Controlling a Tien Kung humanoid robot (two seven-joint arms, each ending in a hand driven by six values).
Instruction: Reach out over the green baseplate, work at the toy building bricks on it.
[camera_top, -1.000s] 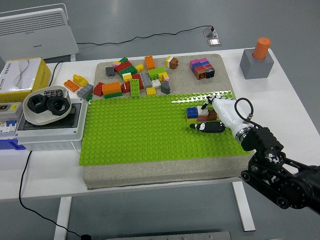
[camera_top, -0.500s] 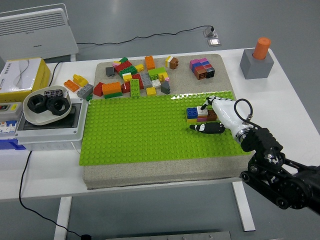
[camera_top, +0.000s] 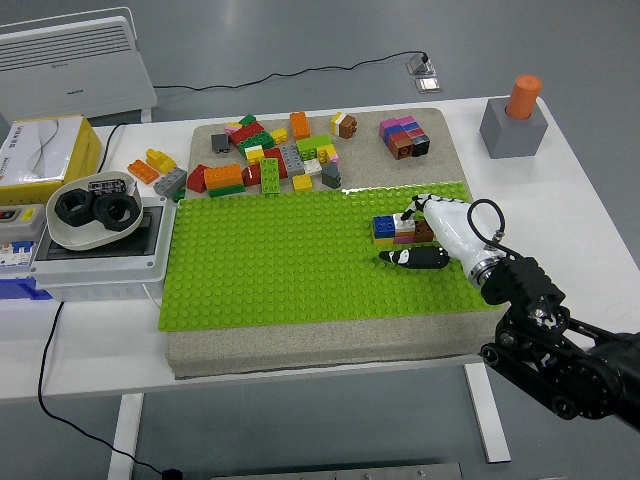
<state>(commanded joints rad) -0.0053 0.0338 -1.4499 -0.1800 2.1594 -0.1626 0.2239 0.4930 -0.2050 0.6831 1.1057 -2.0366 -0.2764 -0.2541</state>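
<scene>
Right hand (camera_top: 425, 232), white-shelled on a black arm entering from the lower right, resting at the small brick cluster (camera_top: 397, 229) on the right part of the green baseplate (camera_top: 270, 260); over the last second the hand has stayed almost still at the cluster, its dark thumb lying flat on the studs just in front; whether the fingers grip a brick or merely press on it cannot be told; judged as fine seating work on the cluster, not a lift. Left hand absent from view. Counts: one baseplate; one built cluster of blue, yellow, pink and brown bricks; one loose heap of mixed bricks (camera_top: 275, 160) beyond the plate's far edge, too many to count; one separate dark-and-pink block (camera_top: 404, 136) farther right; one grey block with orange peg (camera_top: 514, 118) apart on the table.
</scene>
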